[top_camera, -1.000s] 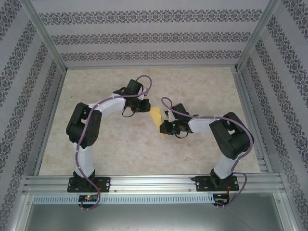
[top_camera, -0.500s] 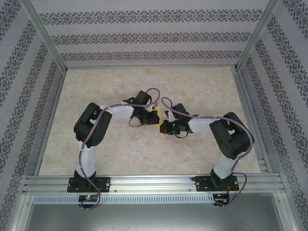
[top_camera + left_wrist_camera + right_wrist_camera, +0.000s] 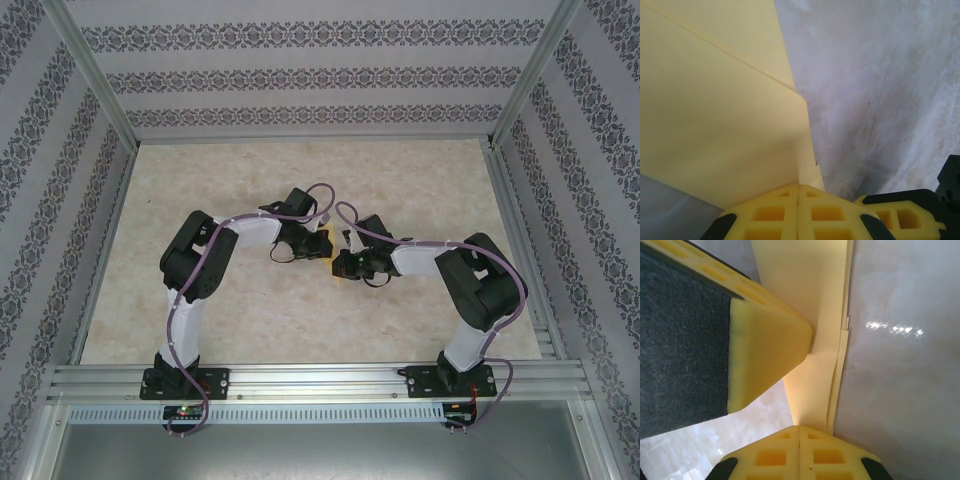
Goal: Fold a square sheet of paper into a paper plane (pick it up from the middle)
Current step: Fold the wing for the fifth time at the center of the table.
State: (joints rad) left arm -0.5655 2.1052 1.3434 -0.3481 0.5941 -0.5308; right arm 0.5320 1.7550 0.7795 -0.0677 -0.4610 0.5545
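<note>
Had thin matte yellow paper (image 3: 715, 125) clamped tight in left and right jaws, nose to nose over glossy marbled tabletop (image 3: 880, 75); layered, sharp-creased edges.

The thin yellow folded sheet of paper (image 3: 715, 125) lies on the pale marbled tabletop (image 3: 420, 190) near its middle, between the black two-finger left gripper (image 3: 316, 244) on its left and the right gripper (image 3: 346, 264) just right and nearer, both touching it
</note>
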